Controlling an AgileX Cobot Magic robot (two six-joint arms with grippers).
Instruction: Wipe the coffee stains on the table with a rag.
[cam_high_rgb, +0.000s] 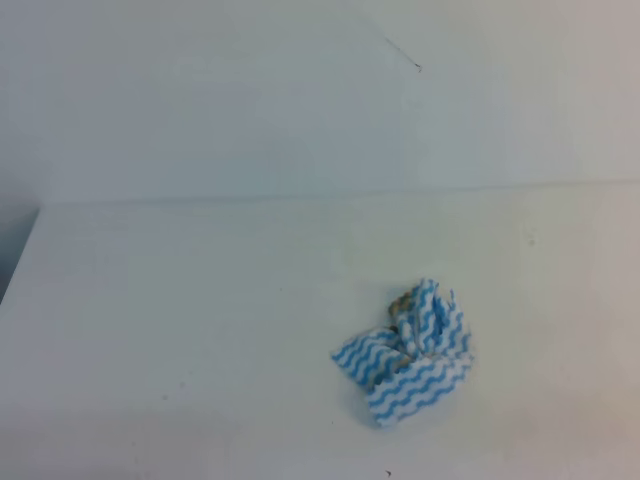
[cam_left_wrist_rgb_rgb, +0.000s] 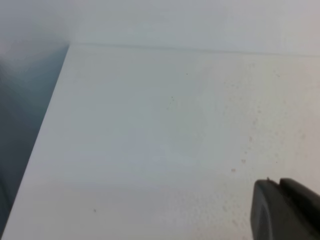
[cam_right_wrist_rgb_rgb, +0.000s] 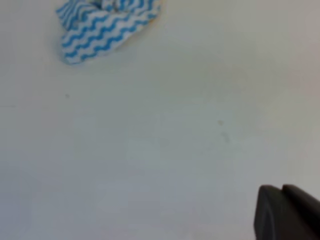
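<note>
The rag (cam_high_rgb: 405, 355), white with blue wavy stripes and a small brownish mark, lies crumpled on the white table (cam_high_rgb: 200, 300), right of centre. The right wrist view catches it at the top left (cam_right_wrist_rgb_rgb: 105, 27). No gripper touches it. My right gripper (cam_right_wrist_rgb_rgb: 281, 188) shows only as dark fingers pressed together at the bottom right corner, well away from the rag and shut on nothing. My left gripper (cam_left_wrist_rgb_rgb: 279, 182) looks the same over bare table (cam_left_wrist_rgb_rgb: 150, 125), its fingers together with no gap. The coffee stains are out of view as a blotch; only faint tan specks (cam_left_wrist_rgb_rgb: 250, 135) dot the table.
The table's left edge (cam_high_rgb: 20, 250) drops to a dark gap, also seen in the left wrist view (cam_left_wrist_rgb_rgb: 45, 125). A pale wall (cam_high_rgb: 300, 100) rises behind the table's back edge. A tiny dark speck (cam_high_rgb: 389, 472) lies near the front.
</note>
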